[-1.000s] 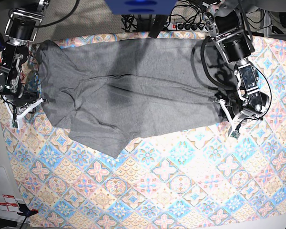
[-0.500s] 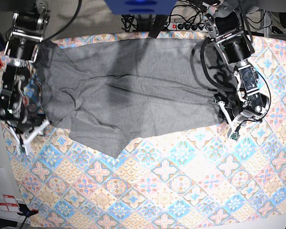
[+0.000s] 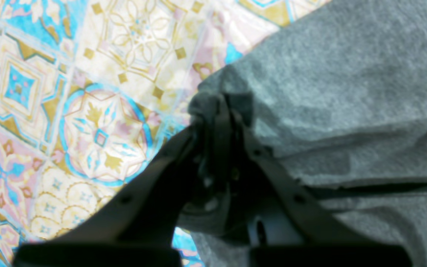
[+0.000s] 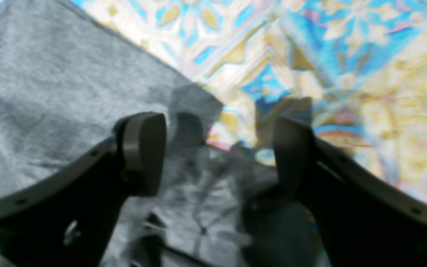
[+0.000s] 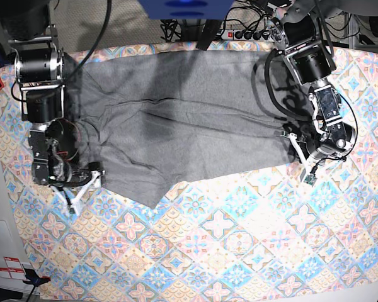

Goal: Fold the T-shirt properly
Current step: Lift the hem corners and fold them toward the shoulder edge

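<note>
At wrist level, left hand (image 3: 217, 111) pinches T-shirt (image 3: 347, 92); right hand (image 4: 221, 148) gapes.

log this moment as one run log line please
stage: folding T-shirt | left gripper: shut on T-shirt edge | right gripper: open, fingers over shirt corner | surface: patterned tablecloth

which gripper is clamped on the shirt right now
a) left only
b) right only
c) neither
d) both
a: in the left wrist view the left gripper has its jaws pinched shut on a bunched corner of the shirt, while in the right wrist view the right gripper has its jaws wide apart with no fabric held between them.
</note>
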